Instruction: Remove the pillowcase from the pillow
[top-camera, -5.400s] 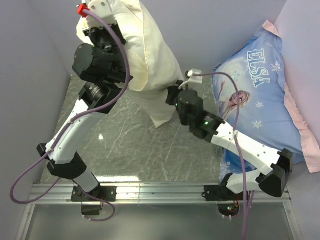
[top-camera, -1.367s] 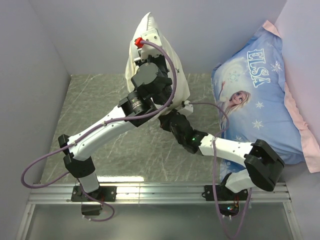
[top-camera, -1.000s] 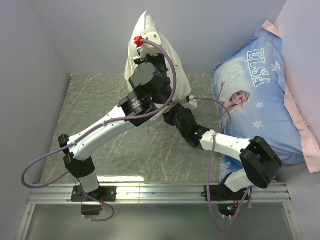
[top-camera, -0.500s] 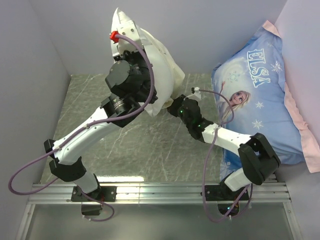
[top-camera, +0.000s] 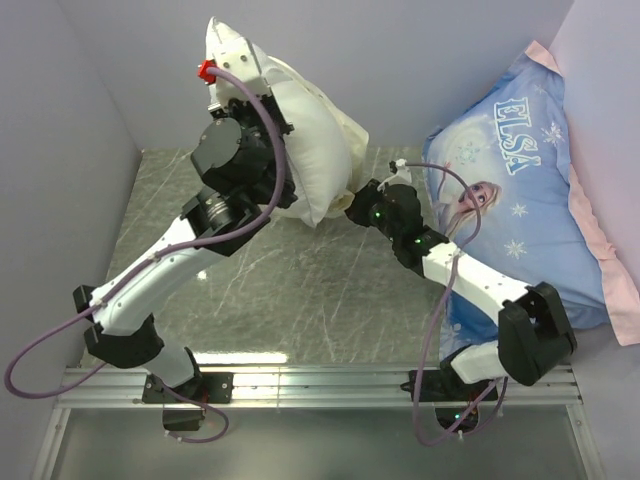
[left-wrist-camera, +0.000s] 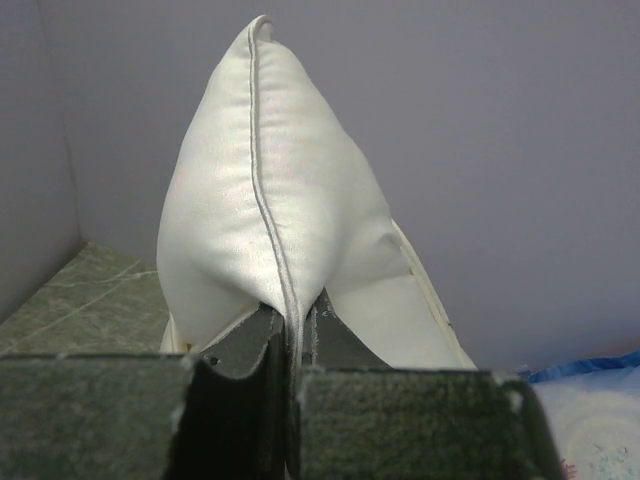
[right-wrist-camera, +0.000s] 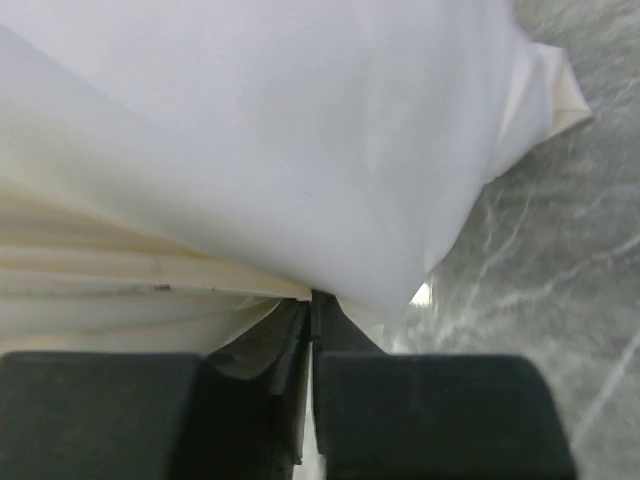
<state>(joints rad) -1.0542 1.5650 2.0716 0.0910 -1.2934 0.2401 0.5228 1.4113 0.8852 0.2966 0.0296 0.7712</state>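
Observation:
The plump white pillow (top-camera: 305, 135) hangs high at the back left, with my left gripper (top-camera: 258, 95) shut on its piped seam. In the left wrist view the pillow (left-wrist-camera: 250, 200) rises to a point above the jaws of the left gripper (left-wrist-camera: 293, 320). The cream pillowcase (top-camera: 352, 150) is bunched behind and to the right of the pillow, down to the right gripper (top-camera: 352, 205). The right wrist view shows that gripper (right-wrist-camera: 312, 305) shut on a cream edge of the pillowcase (right-wrist-camera: 110, 290), under the white pillow (right-wrist-camera: 300, 130).
A large blue Elsa-print pillow (top-camera: 515, 190) with a pink edge leans against the right wall. Grey walls close in the left side and the back. The marbled grey-green table top (top-camera: 280, 290) lies under the arms, with a metal rail (top-camera: 320, 385) at its near edge.
The left arm has swung the pillow left and higher. The right gripper has moved right and farther from it with the pillowcase edge, and more white pillow shows.

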